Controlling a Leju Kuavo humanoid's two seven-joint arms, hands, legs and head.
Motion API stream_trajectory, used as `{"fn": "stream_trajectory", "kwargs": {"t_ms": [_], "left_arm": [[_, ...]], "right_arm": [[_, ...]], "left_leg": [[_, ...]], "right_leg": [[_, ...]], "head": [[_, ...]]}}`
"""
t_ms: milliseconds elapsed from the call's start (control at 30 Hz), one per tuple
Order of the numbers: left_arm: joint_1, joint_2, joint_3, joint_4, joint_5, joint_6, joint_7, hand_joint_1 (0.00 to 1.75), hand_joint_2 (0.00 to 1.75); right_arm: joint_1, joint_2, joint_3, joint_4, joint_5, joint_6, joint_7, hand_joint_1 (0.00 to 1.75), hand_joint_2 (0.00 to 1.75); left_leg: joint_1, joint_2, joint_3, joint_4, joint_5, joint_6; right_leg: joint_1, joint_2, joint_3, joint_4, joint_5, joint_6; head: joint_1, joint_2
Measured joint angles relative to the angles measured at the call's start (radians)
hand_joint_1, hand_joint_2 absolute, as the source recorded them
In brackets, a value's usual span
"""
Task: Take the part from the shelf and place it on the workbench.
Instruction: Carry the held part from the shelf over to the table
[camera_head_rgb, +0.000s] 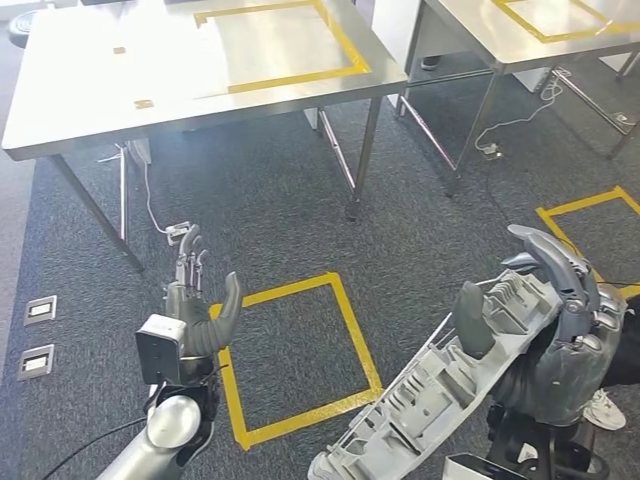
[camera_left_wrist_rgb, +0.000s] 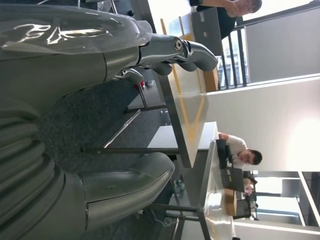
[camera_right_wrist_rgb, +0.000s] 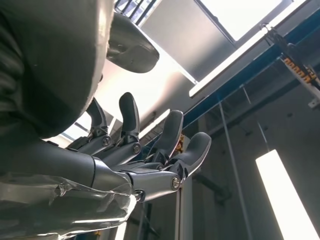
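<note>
1. I am at the carrying step: my right hand (camera_head_rgb: 562, 320) grips the part (camera_head_rgb: 445, 385), a long grey moulded plastic piece, ribbed and pocketed on its upper face, lying across my palm with my thumb pressed on top and my fingers curled over its far edge.
2. The part is well short of the table (camera_head_rgb: 83, 110), held low at my right side above dark carpet.
3. My left hand (camera_head_rgb: 198, 310) holds nothing, its fingers spread apart and pointing up.
4. The table ahead is brushed steel, smooth and reflective, with a rectangle of yellow tape (camera_head_rgb: 294, 78) on its top; a second like it stands to the right.
5. Next, I judge, I must step closer, lift the part over the table edge and lay it flat inside the taped rectangle.
</note>
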Motion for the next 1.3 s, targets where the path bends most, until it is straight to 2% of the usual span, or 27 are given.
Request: {"fn": "stream_trajectory", "kwargs": {"t_ms": [33, 67, 100, 167, 200, 233, 300, 367, 400, 467, 500, 533, 567, 600, 667, 700, 733, 800, 867, 933, 967, 1033, 1067, 1100, 1200, 1233, 1300], "left_arm": [[0.0, 0.0, 0.0, 0.0, 0.0, 0.0, 0.0, 0.0, 1.75], [0.0, 0.0, 0.0, 0.0, 0.0, 0.0, 0.0, 0.0, 1.75], [0.001, 0.0, 0.0, 0.001, 0.0, 0.0, 0.0, 0.0, 1.75], [0.004, 0.0, 0.0, 0.003, 0.001, 0.0, 0.0, 0.0, 1.75], [0.005, 0.0, 0.0, 0.004, 0.002, 0.0, 0.0, 0.0, 1.75], [0.005, -0.001, 0.0, 0.004, 0.003, 0.0, 0.0, 0.0, 1.75], [0.0, -0.001, 0.0, 0.004, 0.003, 0.0, -0.002, 0.0, 1.75], [-0.003, -0.001, 0.0, 0.003, 0.004, 0.0, -0.004, 0.0, 1.75], [-0.002, 0.0, 0.0, 0.003, 0.004, 0.0, -0.004, 0.0, 1.75], [-0.001, 0.0, 0.0, 0.004, 0.004, -0.001, -0.005, 0.0, 1.75], [0.0, 0.001, 0.0, 0.005, 0.005, -0.001, -0.006, 0.0, 1.75], [0.0, 0.001, 0.0, 0.005, 0.005, -0.001, -0.006, 0.0, 1.75], [0.0, 0.002, 0.0, 0.006, 0.005, -0.001, -0.006, 0.0, 1.75], [0.001, 0.002, 0.0, 0.007, 0.005, -0.001, -0.007, 0.0, 1.75], [0.004, 0.002, -0.001, 0.01, 0.006, -0.001, -0.009, 0.0, 1.75], [0.006, 0.002, -0.001, 0.012, 0.006, -0.001, -0.01, 0.0, 1.75], [0.007, 0.002, -0.001, 0.013, 0.006, -0.002, -0.012, 0.0, 1.75], [0.004, -0.001, 0.0, 0.013, 0.006, -0.004, -0.015, 0.0, 1.75], [0.001, -0.004, 0.0, 0.013, 0.006, -0.008, -0.017, 0.0, 1.75], [0.001, -0.006, 0.0, 0.015, 0.006, -0.014, -0.021, 0.0, 1.75], [0.001, -0.006, 0.0, 0.016, 0.005, -0.016, -0.023, 0.0, 1.75], [0.002, -0.008, 0.0, 0.019, 0.004, -0.019, -0.026, 0.0, 1.75], [0.002, -0.008, 0.0, 0.02, 0.004, -0.019, -0.027, 0.0, 1.75], [0.002, -0.009, 0.0, 0.021, 0.004, -0.019, -0.027, 0.0, 1.75], [0.003, -0.009, 0.0, 0.026, 0.002, -0.018, -0.028, 0.0, 1.75], [0.003, -0.01, 0.0, 0.028, 0.002, -0.018, -0.029, 0.0, 1.75], [0.001, -0.012, 0.0, 0.03, 0.0, -0.018, -0.029, 0.0, 1.75]], "right_arm": [[0.0, 0.0, 0.0, 0.0, 0.0, 0.0, 0.0, 1.75, 1.75], [0.0, 0.0, 0.0, 0.0, 0.0, 0.0, -0.001, 1.75, 1.75], [0.001, 0.0, 0.0, 0.0, 0.0, 0.0, -0.002, 1.75, 1.75], [0.004, 0.0, -0.001, 0.002, 0.0, 0.0, -0.003, 1.75, 1.75], [0.005, 0.0, -0.001, 0.002, 0.001, 0.0, -0.003, 1.75, 1.75], [0.005, 0.0, -0.001, 0.003, 0.002, 0.0, -0.004, 1.75, 1.75], [0.003, 0.0, -0.001, 0.003, 0.003, 0.0, -0.004, 1.75, 1.75], [0.003, 0.0, -0.001, 0.003, 0.005, 0.0, -0.006, 1.75, 1.75], [0.003, 0.0, -0.001, 0.003, 0.005, 0.0, -0.006, 1.75, 1.75], [0.004, 0.0, -0.001, 0.004, 0.005, 0.0, -0.007, 1.75, 1.75], [0.004, 0.0, -0.001, 0.004, 0.005, 0.0, -0.007, 1.75, 1.75], [0.005, 0.0, -0.001, 0.004, 0.005, 0.0, -0.007, 1.75, 1.75], [0.005, 0.0, -0.001, 0.005, 0.005, 0.0, -0.007, 1.75, 1.75], [0.005, 0.0, -0.001, 0.006, 0.005, 0.0, -0.007, 1.75, 1.75], [0.005, 0.0, -0.001, 0.008, 0.004, 0.0, -0.009, 1.75, 1.75], [0.005, 0.0, -0.001, 0.009, 0.004, 0.0, -0.011, 1.75, 1.75], [0.005, 0.0, -0.001, 0.01, 0.004, 0.0, -0.013, 1.75, 1.75], [0.004, 0.0, -0.002, 0.01, 0.004, 0.0, -0.016, 1.75, 1.75], [0.003, 0.0, -0.004, 0.01, 0.004, 0.0, -0.016, 1.75, 1.75], [0.004, 0.0, -0.005, 0.011, 0.004, 0.0, -0.015, 1.75, 1.75], [0.005, 0.0, -0.006, 0.011, 0.004, 0.0, -0.014, 1.75, 1.75], [0.007, 0.0, -0.007, 0.012, 0.004, 0.0, -0.012, 1.75, 1.75], [0.008, 0.0, -0.007, 0.013, 0.004, 0.0, -0.011, 1.75, 1.75], [0.009, 0.0, -0.008, 0.013, 0.004, 0.0, -0.011, 1.75, 1.75], [0.013, 0.0, -0.008, 0.016, 0.004, 0.0, -0.01, 1.75, 1.75], [0.014, 0.0, -0.008, 0.017, 0.003, 0.0, -0.01, 1.75, 1.75], [0.014, 0.0, -0.008, 0.017, 0.003, 0.0, -0.01, 1.75, 1.75]], "left_leg": [[-0.002, -0.002, 0.02, 0.0, -0.016, 0.001], [-0.004, -0.004, 0.042, -0.001, -0.032, 0.001], [-0.005, -0.005, 0.061, -0.002, -0.049, 0.001], [-0.007, -0.009, 0.091, -0.004, -0.078, -0.005], [-0.007, -0.011, 0.099, -0.008, -0.086, -0.01], [-0.008, -0.013, 0.106, -0.008, -0.087, -0.015], [-0.009, -0.013, 0.086, 0.035, -0.063, -0.026], [-0.01, -0.011, 0.014, 0.152, -0.035, -0.033], [-0.008, -0.01, -0.034, 0.213, -0.042, -0.036], [-0.004, -0.009, -0.114, 0.278, -0.109, -0.042], [-0.001, -0.009, -0.14, 0.277, -0.141, -0.046], [0.001, -0.008, -0.153, 0.252, -0.151, -0.05], [0.005, -0.007, -0.156, 0.205, -0.132, -0.053], [0.008, -0.006, -0.153, 0.142, -0.076, -0.054], [0.01, -0.002, -0.149, 0.026, 0.067, -0.054], [0.008, -0.002, -0.147, -0.003, 0.113, -0.051], [0.006, -0.002, -0.145, -0.013, 0.126, -0.046], [0.003, -0.004, -0.124, -0.012, 0.107, -0.031], [0.004, -0.004, -0.09, -0.014, 0.087, -0.016], [0.003, -0.005, -0.055, -0.015, 0.061, -0.01], [0.003, -0.005, -0.038, -0.016, 0.047, -0.009], [0.002, -0.006, 0.004, -0.016, 0.014, -0.008], [0.002, -0.006, 0.027, -0.017, -0.003, -0.009], [0.002, -0.007, 0.051, -0.017, -0.02, -0.009], [-0.001, -0.011, 0.104, -0.02, -0.067, -0.021], [-0.002, -0.012, 0.115, -0.022, -0.075, -0.026], [-0.004, -0.013, 0.115, -0.001, -0.069, -0.039]], "right_leg": [[0.004, 0.0, -0.017, -0.02, -0.012, -0.006], [0.009, 0.0, -0.023, -0.067, 0.008, -0.015], [0.016, 0.0, -0.025, -0.129, 0.072, -0.028], [0.031, 0.007, -0.021, -0.229, 0.225, -0.049], [0.035, 0.011, -0.016, -0.253, 0.275, -0.056], [0.037, 0.014, -0.008, -0.26, 0.287, -0.059], [0.031, 0.012, 0.021, -0.281, 0.277, -0.067], [0.023, 0.011, 0.059, -0.311, 0.266, -0.073], [0.021, 0.011, 0.078, -0.322, 0.259, -0.074], [0.017, 0.012, 0.112, -0.335, 0.237, -0.073], [0.015, 0.014, 0.13, -0.337, 0.223, -0.071], [0.013, 0.016, 0.15, -0.337, 0.208, -0.068], [0.012, 0.017, 0.171, -0.337, 0.191, -0.064], [0.01, 0.018, 0.187, -0.338, 0.174, -0.06], [0.012, 0.021, 0.214, -0.333, 0.138, -0.049], [0.013, 0.022, 0.221, -0.332, 0.121, -0.043], [0.013, 0.023, 0.234, -0.329, 0.111, -0.036], [0.009, 0.02, 0.247, -0.317, 0.102, -0.026], [0.005, 0.013, 0.219, -0.235, 0.099, -0.019], [0.003, 0.006, 0.133, -0.098, 0.067, -0.013], [0.003, 0.004, 0.086, -0.044, 0.035, -0.011], [0.004, 0.003, 0.021, -0.021, -0.024, -0.009], [0.005, 0.002, 0.004, -0.049, -0.025, -0.012], [0.008, 0.002, -0.002, -0.1, 0.012, -0.017], [0.02, 0.004, 0.002, -0.245, 0.232, -0.038], [0.023, 0.005, 0.009, -0.261, 0.268, -0.043], [0.021, 0.008, 0.034, -0.271, 0.266, -0.052]], "head": [[0.004, 0.0], [0.008, 0.0], [0.013, 0.0], [0.018, 0.0], [0.018, 0.0], [0.017, 0.0], [0.018, 0.0], [0.011, 0.0], [0.005, 0.0], [-0.006, 0.0], [-0.011, 0.0], [-0.016, 0.0], [-0.02, 0.0], [-0.025, 0.0], [-0.035, 0.0], [-0.034, 0.0], [-0.033, 0.0], [-0.027, 0.0], [-0.02, 0.0], [-0.008, 0.0], [-0.003, 0.0], [0.004, 0.0], [0.008, 0.0], [0.012, 0.0], [0.024, 0.0], [0.026, 0.0], [0.025, 0.0]]}}
